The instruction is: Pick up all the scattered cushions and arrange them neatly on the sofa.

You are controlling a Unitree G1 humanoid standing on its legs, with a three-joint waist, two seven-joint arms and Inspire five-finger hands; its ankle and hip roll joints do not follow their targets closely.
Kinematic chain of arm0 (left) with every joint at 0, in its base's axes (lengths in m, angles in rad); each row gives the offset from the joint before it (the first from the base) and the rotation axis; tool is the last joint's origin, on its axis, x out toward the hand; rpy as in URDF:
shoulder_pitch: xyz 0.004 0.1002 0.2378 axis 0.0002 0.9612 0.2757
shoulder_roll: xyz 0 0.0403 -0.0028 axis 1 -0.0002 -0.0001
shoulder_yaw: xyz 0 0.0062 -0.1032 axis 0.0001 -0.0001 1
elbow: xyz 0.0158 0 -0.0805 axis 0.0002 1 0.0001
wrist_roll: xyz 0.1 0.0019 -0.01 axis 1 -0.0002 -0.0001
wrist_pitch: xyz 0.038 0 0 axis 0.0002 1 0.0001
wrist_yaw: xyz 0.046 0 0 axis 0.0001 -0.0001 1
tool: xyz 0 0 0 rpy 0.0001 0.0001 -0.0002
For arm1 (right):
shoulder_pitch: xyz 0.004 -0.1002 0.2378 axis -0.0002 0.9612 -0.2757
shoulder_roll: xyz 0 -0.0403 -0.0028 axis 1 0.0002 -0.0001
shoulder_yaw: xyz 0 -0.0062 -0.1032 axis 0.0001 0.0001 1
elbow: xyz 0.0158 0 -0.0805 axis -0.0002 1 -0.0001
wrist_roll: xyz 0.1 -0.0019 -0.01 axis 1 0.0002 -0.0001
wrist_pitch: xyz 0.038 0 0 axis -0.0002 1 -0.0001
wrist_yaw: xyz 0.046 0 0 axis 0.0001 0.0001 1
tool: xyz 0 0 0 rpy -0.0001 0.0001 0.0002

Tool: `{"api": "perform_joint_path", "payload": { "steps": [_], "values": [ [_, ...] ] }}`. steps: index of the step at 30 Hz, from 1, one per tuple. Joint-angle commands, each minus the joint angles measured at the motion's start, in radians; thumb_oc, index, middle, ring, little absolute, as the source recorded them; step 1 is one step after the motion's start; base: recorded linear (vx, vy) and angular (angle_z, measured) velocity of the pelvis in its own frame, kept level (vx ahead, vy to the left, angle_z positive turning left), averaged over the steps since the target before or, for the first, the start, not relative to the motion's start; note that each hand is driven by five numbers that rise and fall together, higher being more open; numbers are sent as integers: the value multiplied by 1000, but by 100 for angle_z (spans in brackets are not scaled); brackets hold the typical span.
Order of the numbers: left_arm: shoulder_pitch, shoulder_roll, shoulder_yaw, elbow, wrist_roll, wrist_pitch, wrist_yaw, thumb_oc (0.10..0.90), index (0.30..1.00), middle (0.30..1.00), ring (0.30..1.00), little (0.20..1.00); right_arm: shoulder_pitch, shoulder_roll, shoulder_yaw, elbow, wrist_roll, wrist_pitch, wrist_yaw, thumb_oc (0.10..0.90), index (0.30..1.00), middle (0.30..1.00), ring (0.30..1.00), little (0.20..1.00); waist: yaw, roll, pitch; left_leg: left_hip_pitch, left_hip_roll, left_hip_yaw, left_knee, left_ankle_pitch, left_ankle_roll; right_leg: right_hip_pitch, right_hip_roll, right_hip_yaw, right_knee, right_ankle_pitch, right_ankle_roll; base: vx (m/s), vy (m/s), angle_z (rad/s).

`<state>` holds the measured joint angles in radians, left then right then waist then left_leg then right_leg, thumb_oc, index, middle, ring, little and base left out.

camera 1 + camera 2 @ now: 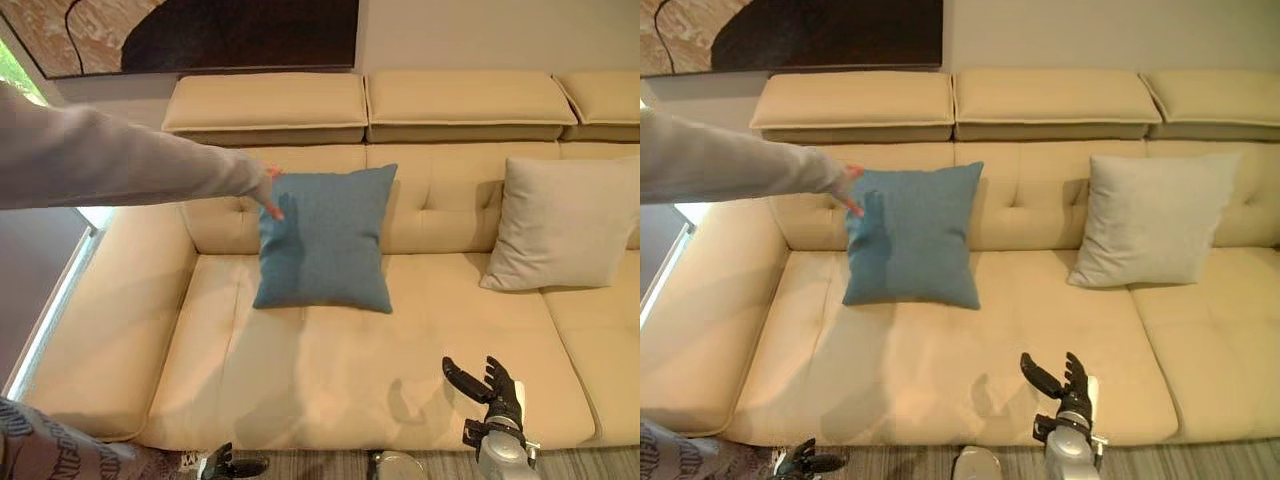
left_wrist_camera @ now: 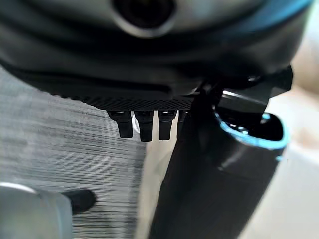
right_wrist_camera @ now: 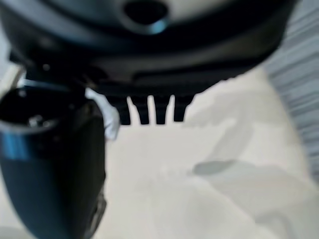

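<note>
Right hand [image 1: 492, 392] hovers low over the sofa's [image 1: 330, 370] front edge, fingers spread and empty, while the left hand [image 1: 232, 465] hangs relaxed by the floor. Blue cushion [image 1: 325, 238] and beige cushion [image 1: 562, 222] lean upright against the backrest, a person's hand [image 1: 268, 193] touching the blue one, so the arranging looks nearly done.

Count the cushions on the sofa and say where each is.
2. A blue cushion leans on the backrest left of centre, a person's hand at its top corner; a beige cushion leans further right.
</note>
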<state>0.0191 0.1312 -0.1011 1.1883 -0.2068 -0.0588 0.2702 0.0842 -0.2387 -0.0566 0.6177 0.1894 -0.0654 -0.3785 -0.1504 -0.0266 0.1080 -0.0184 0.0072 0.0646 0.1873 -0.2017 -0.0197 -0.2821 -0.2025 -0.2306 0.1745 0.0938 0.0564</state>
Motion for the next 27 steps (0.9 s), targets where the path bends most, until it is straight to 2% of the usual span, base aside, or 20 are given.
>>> {"api": "perform_joint_path", "payload": {
  "steps": [1,4,5,8,9,10,11,13,16,17,18,19,20,22,27],
  "values": [
    [25,34,37,26,80,17,38,800,900,900,900,900,-57,-9,-12,-69,15,-62,-27,800,900,900,900,900,16,-22,44,109,-43,-24,-26,-108,23,-11,32,23,-85,13,98,-315,159,6],
    [17,46,47,73,107,29,46,800,900,900,900,900,-70,10,2,-34,14,-56,-30,800,900,900,900,900,31,-44,61,102,-58,-13,-50,-87,30,-9,23,-4,-154,53,119,-254,104,-4],
    [24,57,74,101,116,35,46,800,900,900,900,900,-73,17,12,-30,8,-47,-28,800,900,900,900,900,43,-44,80,93,-55,2,-62,-69,31,-10,17,-30,-182,78,141,-453,143,-23],
    [30,74,86,122,143,48,51,800,900,900,900,900,-93,10,33,-1,-17,-43,-36,800,900,900,900,900,66,-32,98,58,-45,30,-90,-13,41,16,11,-66,-130,23,130,-356,80,-34],
    [30,74,86,122,143,48,51,800,900,900,900,900,-93,10,33,-1,-17,-43,-36,800,900,900,900,900,64,-36,96,55,-49,29,-92,-9,42,13,7,-66,-131,26,130,-245,37,-34],
    [40,80,88,130,151,49,50,800,900,900,900,900,-91,6,35,10,-23,-44,-35,800,900,900,900,900,78,-25,94,44,-39,35,-106,11,45,35,7,-62,-74,-8,115,-318,57,-37],
    [52,91,82,136,176,53,41,800,900,900,900,900,-91,0,40,36,-49,-38,-35,800,900,900,900,900,99,-5,81,28,-24,42,-141,44,55,72,1,-37,37,-73,91,-430,68,-43],
    [62,101,78,123,185,52,38,800,900,900,900,900,-89,-12,47,53,-90,-27,-39,800,900,900,900,900,121,16,64,3,-5,61,-143,66,61,124,-23,-23,132,-125,77,-317,25,-22],
    [63,111,80,111,181,52,48,800,900,900,900,900,-93,-19,57,90,-127,-13,-48,800,900,900,900,900,144,23,44,-18,2,79,-140,77,64,188,-48,-24,158,-139,76,-131,-35,-15],
    [60,116,82,102,174,47,51,800,900,900,900,900,-101,-22,63,131,-139,-6,-50,800,900,900,900,900,157,18,28,-40,3,87,-131,82,62,227,-53,-23,138,-136,81,-225,-150,-34],
    [54,122,86,86,158,39,63,800,900,900,900,900,-116,-20,71,187,-145,9,-55,800,900,900,900,900,182,-2,8,-70,-3,104,-109,85,58,310,-50,-18,59,-129,100,-211,-188,-49],
    [48,124,87,80,141,36,75,800,900,900,900,900,-121,-11,78,212,-140,14,-53,800,900,900,900,900,194,-12,3,-79,-1,110,-103,89,52,321,-34,-15,16,-159,101,-143,-142,-45],
    [48,124,87,80,141,36,75,800,900,900,900,900,-122,-11,78,212,-140,14,-53,800,900,900,900,900,194,-11,1,-82,0,110,-103,91,52,318,-32,-16,14,-156,100,-88,-126,-55],
    [32,120,80,74,124,32,81,800,900,900,900,900,-140,-9,99,277,-133,17,-48,800,900,900,900,900,191,-16,-10,-97,17,109,-87,104,32,324,12,11,-55,-203,95,-91,-221,-52],
    [18,116,48,64,139,26,88,800,900,900,900,900,-138,-13,115,296,-126,13,-45,800,900,900,900,900,178,-15,-1,-99,51,103,-76,126,5,342,52,16,-107,-216,70,-76,-187,-8]
  ]
}}
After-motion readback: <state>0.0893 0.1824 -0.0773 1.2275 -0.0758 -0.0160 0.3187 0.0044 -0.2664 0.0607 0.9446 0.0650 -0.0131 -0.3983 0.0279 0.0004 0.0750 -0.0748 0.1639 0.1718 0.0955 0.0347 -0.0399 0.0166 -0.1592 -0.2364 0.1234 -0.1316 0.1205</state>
